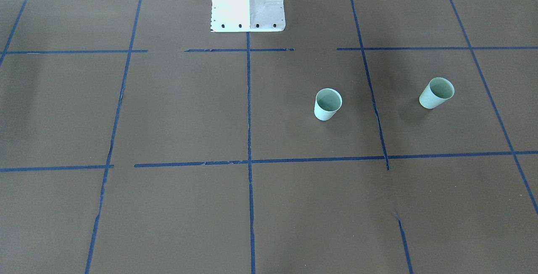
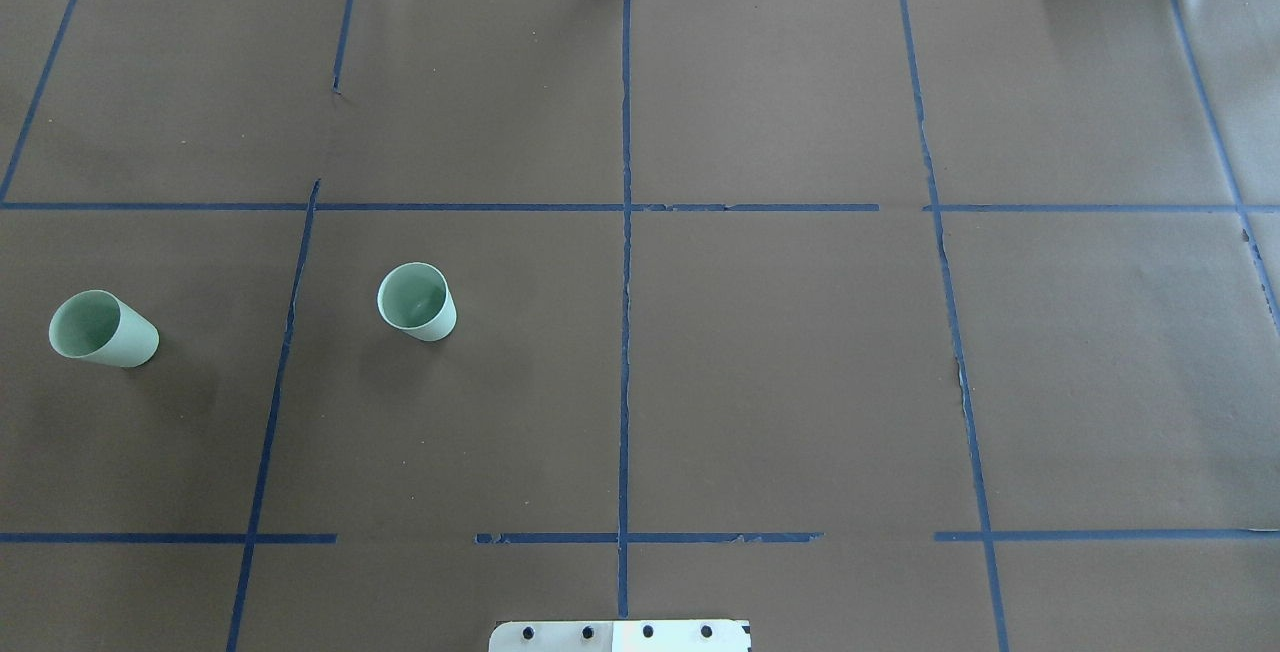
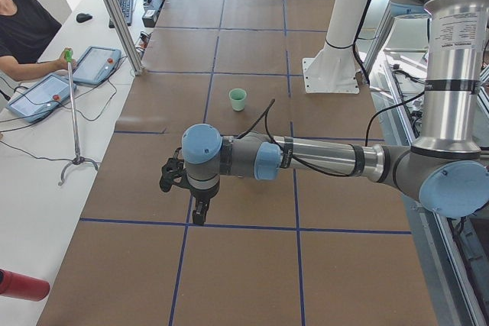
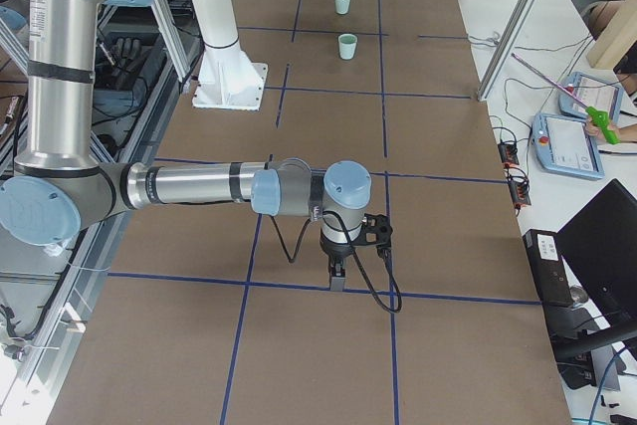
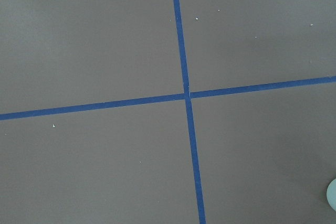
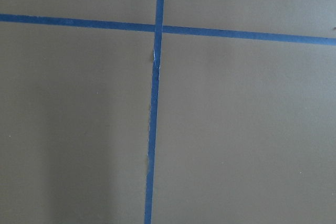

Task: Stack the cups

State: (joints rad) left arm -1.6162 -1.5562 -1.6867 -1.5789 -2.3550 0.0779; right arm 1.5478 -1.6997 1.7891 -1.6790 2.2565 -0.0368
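Observation:
Two pale mint-green cups stand upright and apart on the brown table, on the robot's left half. One cup (image 2: pixel 417 301) (image 1: pixel 328 104) (image 4: pixel 347 46) is nearer the centre line. The other cup (image 2: pixel 103 329) (image 1: pixel 437 92) (image 4: pixel 343 2) is near the left end. Only one cup (image 3: pixel 238 98) shows in the exterior left view. A sliver of a cup (image 5: pixel 332 195) shows at the left wrist view's edge. My left gripper (image 3: pixel 197 215) and right gripper (image 4: pixel 338 281) show only in the side views, raised above the table and pointing down. I cannot tell whether they are open or shut.
The table is covered in brown paper with a blue tape grid (image 2: pixel 626 232). The white robot base (image 1: pixel 248 3) stands at the table's middle edge. Tablets and a stand (image 3: pixel 72 112) sit on a side table where an operator sits.

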